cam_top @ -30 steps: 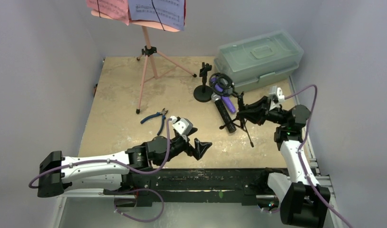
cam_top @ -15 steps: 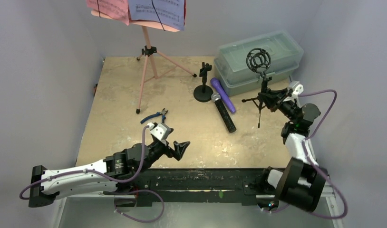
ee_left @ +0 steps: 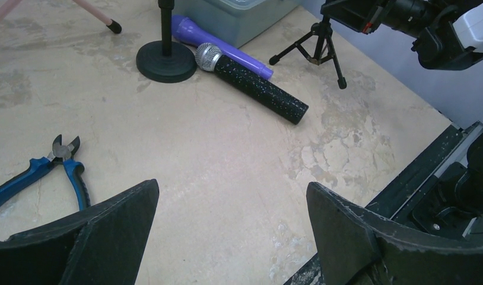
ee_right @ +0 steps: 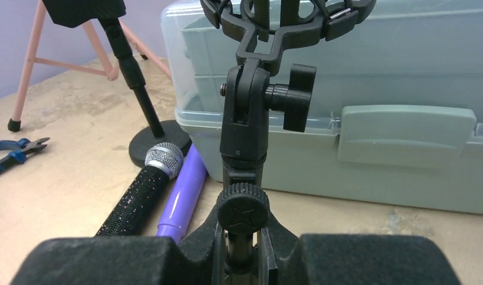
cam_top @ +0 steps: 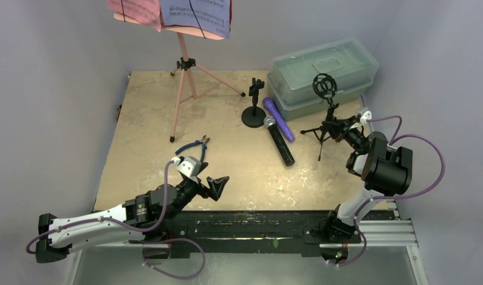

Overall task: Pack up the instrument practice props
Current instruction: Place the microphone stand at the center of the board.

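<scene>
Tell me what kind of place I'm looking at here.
Most likely a robot lab test cell, not a music room: two robot arms bolted at the edge of a table boxed in by plain pale lavender walls, with a pink tripod music stand and a purple mic as props.

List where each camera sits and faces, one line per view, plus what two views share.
Top: above and behind the robot, looking down on the table; left claw and right claw show.
Left wrist: behind the left claw, open at bottom, facing black mic and pliers.
Right wrist: behind the right claw, shut on the tripod stand, facing the box.
Shared: both wrists see black mic and purple mic.
</scene>
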`<state>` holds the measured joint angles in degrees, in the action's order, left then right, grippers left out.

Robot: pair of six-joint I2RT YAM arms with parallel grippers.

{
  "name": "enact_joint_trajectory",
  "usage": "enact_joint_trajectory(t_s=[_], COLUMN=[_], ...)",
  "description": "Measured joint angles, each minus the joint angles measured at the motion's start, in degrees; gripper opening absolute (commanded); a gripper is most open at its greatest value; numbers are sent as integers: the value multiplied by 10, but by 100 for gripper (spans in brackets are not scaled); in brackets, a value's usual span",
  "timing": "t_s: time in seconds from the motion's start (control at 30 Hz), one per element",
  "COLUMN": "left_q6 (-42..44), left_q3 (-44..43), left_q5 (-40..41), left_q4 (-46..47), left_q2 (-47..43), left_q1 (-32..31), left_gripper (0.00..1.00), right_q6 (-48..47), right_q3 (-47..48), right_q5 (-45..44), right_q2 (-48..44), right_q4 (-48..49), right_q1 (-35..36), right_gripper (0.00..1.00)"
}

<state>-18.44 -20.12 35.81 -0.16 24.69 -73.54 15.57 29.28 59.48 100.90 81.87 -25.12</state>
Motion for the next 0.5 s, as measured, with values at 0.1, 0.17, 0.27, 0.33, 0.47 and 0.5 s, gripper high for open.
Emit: enact_joint_trajectory(t_s=[0.1, 0.17, 0.27, 0.33, 0.47, 0.5], left_q6=[0, 1, 2, 2, 2, 1], left_q3=[0, 0, 0, 0, 0, 0], left_q5=[6, 7, 9, 9, 9, 9], left_q4=[0, 0, 0, 0, -2, -4], left_q2=[10, 16, 22, 22, 17, 14], left_q1=[0, 0, 0, 0, 0, 0], left_gripper=[95, 95, 95, 95, 95, 95], right_q6=[-3, -14, -44, -66, -134, -157], right_q3=[0, 0, -7, -9, -8, -5], right_q5=[5, 14, 27, 36, 48, 48], right_q2=[1, 1, -6, -16, -48, -63], right_q4=[13, 18, 22, 22, 2, -25], right_q1=[0, 0, 0, 0, 0, 0], right_gripper=[11, 16, 16, 17, 25, 26])
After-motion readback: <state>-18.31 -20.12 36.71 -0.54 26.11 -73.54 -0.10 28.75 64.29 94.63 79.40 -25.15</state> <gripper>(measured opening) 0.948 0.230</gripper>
